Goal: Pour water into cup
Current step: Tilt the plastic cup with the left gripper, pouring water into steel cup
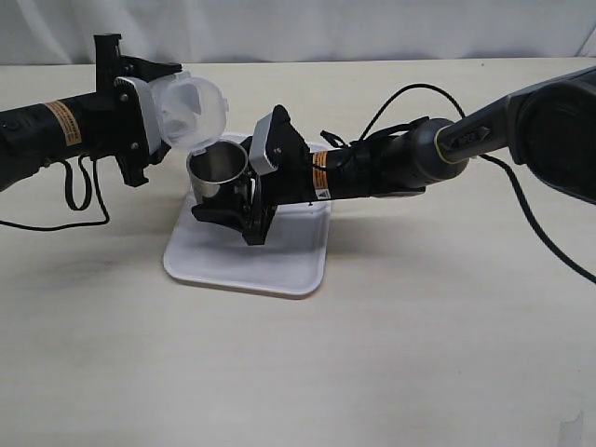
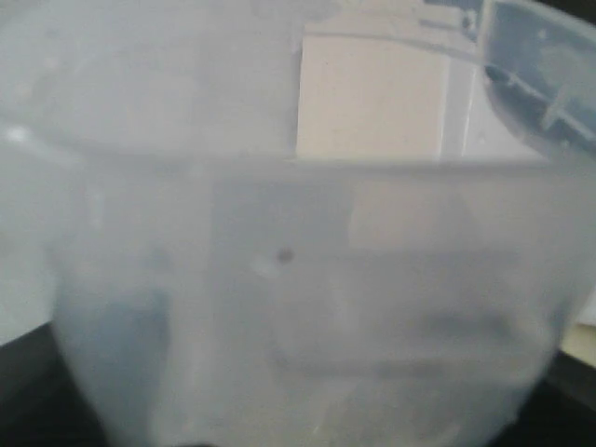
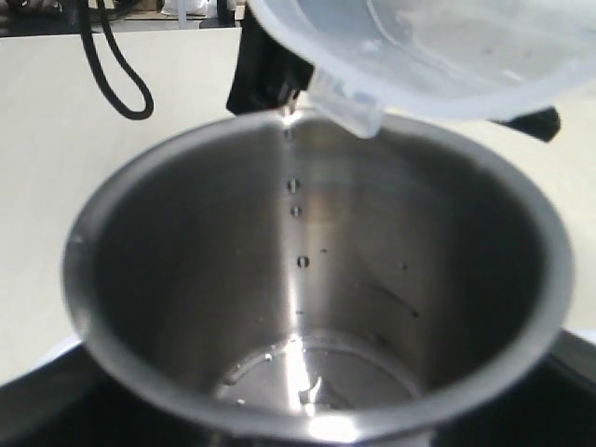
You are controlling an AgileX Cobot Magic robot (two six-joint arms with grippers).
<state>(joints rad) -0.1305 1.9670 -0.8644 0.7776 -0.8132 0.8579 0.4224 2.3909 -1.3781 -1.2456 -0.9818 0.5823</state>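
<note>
My left hand is clamped on a cloudy, see-through plastic beaker, tipped so its spout hangs just over the cup. My right hand grips that cup by its side; it is a short, shiny steel cylinder. Beads of water drop along the cup's inner wall and pool thinly at its bottom. Under the cup are a smooth white tray and the pale table.

The counter is a pale cream, matte surface that fills most of the exterior view. A white rectangular tray with rounded corners and a low rim lies flat on it, left of centre. A black cable loops down onto the counter at the far left, and another black cable trails across it at the right, well apart from the tray.
</note>
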